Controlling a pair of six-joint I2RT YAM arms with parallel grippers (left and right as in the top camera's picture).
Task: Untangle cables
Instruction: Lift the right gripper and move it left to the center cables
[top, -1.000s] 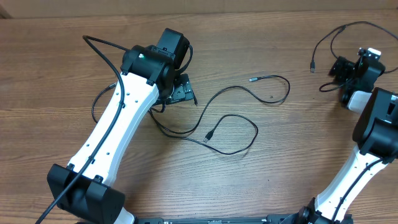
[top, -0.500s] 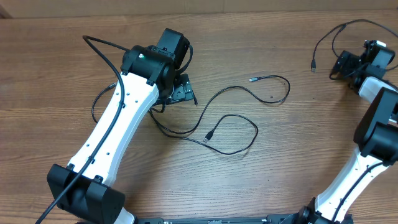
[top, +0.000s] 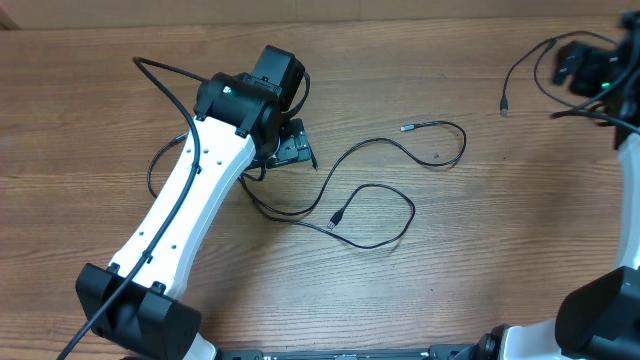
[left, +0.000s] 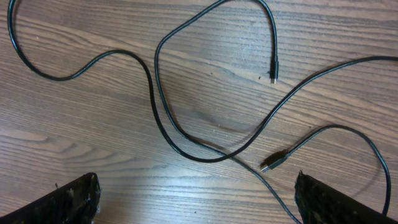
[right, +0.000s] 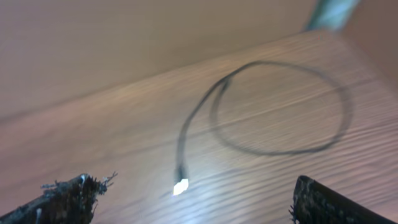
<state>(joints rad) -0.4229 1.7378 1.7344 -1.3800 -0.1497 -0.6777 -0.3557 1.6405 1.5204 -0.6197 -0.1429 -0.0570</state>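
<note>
1. Two pincers, and we read both as wide apart with nothing between the jaws: left pincer (left: 199, 202), right pincer (right: 196, 205).
2. Left pincer sits over the counter (top: 450, 290), left of centre.
3. Upper cable (top: 462, 145) lies loose on the counter mid-table, looping right and then running back toward the left pincer.
4. Lower cable (top: 411, 212) lies just below it in its own loop. In the left wrist view we see the two cross right in front of the left pincer.
5. Third cable (top: 515, 72) lies at the far right, well apart from the other two.
6. Right pincer is above that third cable, not touching it. Its wrist view is blurred.
</note>
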